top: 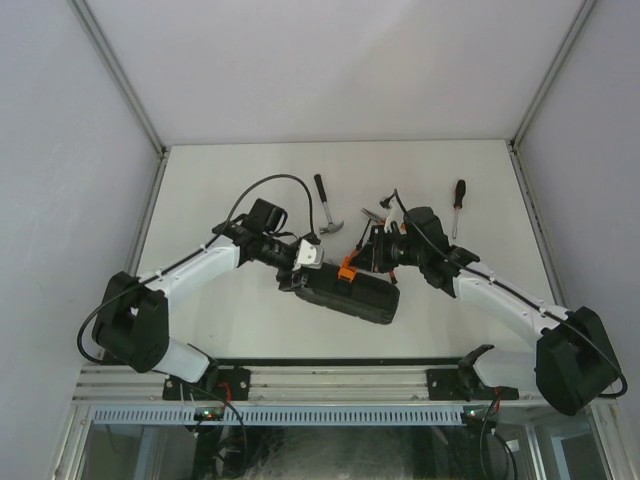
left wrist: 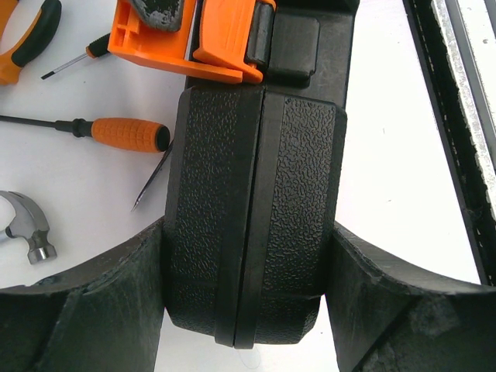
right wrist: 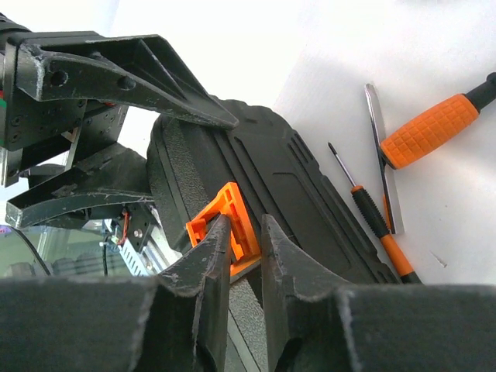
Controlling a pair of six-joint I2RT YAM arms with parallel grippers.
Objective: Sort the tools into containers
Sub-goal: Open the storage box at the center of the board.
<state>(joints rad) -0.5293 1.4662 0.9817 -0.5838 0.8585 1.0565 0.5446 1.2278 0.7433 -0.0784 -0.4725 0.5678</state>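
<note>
The black tool case (top: 350, 295) is closed and stands on edge in the middle of the table. My left gripper (left wrist: 248, 232) clamps its end, one finger pressed on each textured half (left wrist: 256, 155). My right gripper (right wrist: 246, 225) is closed on the case's small orange latch (right wrist: 229, 209), with a fingertip on either side of it. Loose tools lie behind the case: a claw hammer (top: 326, 205), orange-handled pliers (left wrist: 23, 39), an orange-handled screwdriver (left wrist: 124, 133), a slim screwdriver (right wrist: 372, 221), and a longer screwdriver (top: 458, 205) at the far right.
A metal rail (top: 330, 380) runs along the near table edge, close in front of the case. White walls enclose the table on three sides. The tools are clustered just beyond the two grippers.
</note>
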